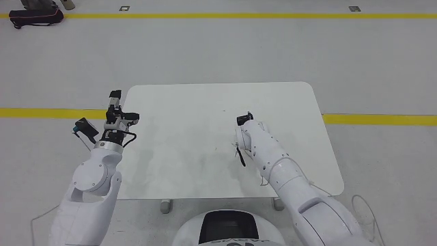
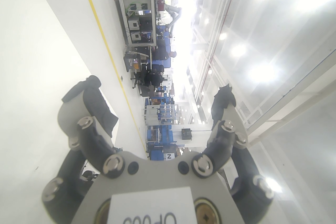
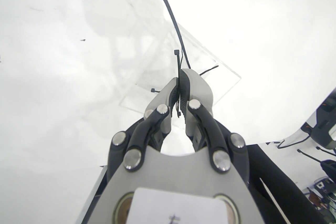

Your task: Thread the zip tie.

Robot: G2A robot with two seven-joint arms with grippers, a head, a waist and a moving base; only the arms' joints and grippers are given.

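We log: right pincer (image 3: 181, 78) pinching 1 zip tie (image 3: 178, 62) above the surface (image 1: 205, 109) | left pincer (image 2: 157, 86) spread, beside the surface's left edge.

Left label (image 2: 151, 205), white, on the base of the left gripper (image 2: 157, 86): dark print, cut off at the edge of view, legible only in part. Small white sign (image 2: 169, 156) bearing one dark letter, on a blue bench (image 2: 157, 134) far off in the hall. Right label (image 3: 174, 209), white, on the base of the right gripper (image 3: 181, 75): a scrap of a dark mark, not legible.
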